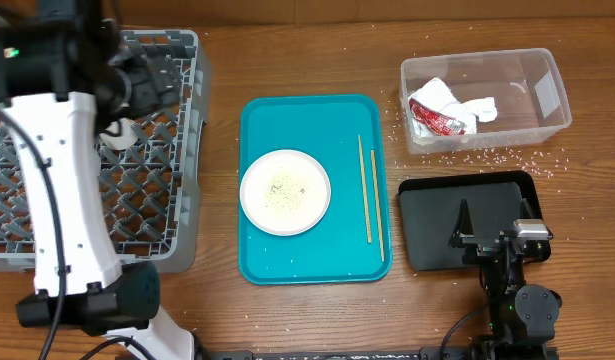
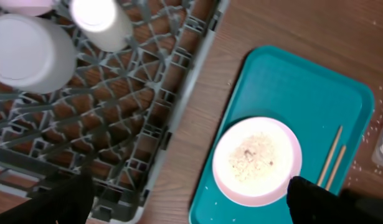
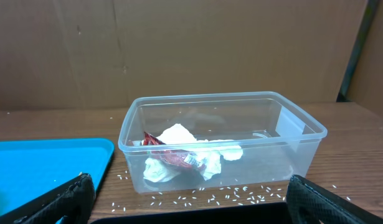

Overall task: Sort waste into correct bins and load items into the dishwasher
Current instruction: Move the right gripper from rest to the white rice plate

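Note:
A white plate (image 1: 285,191) speckled with rice grains sits on the teal tray (image 1: 317,255). In the grey dish rack (image 2: 126,124) stand a cup (image 2: 101,22) and an upturned bowl (image 2: 29,53). My left gripper (image 2: 188,208) hangs open over the rack's right edge and the wood beside the teal tray, holding nothing. The clear tub (image 1: 547,90) holds white napkins (image 3: 179,137) and a red wrapper (image 3: 172,157). Loose rice grains (image 3: 228,198) lie on the wood in front of it. My right gripper (image 3: 191,208) is open and empty above the black tray (image 1: 427,215).
Two wooden chopsticks (image 1: 367,190) lie lengthwise on the right side of the teal tray. The left arm's white link (image 1: 57,190) covers much of the rack from above. A brown board wall (image 3: 191,50) stands behind the tub.

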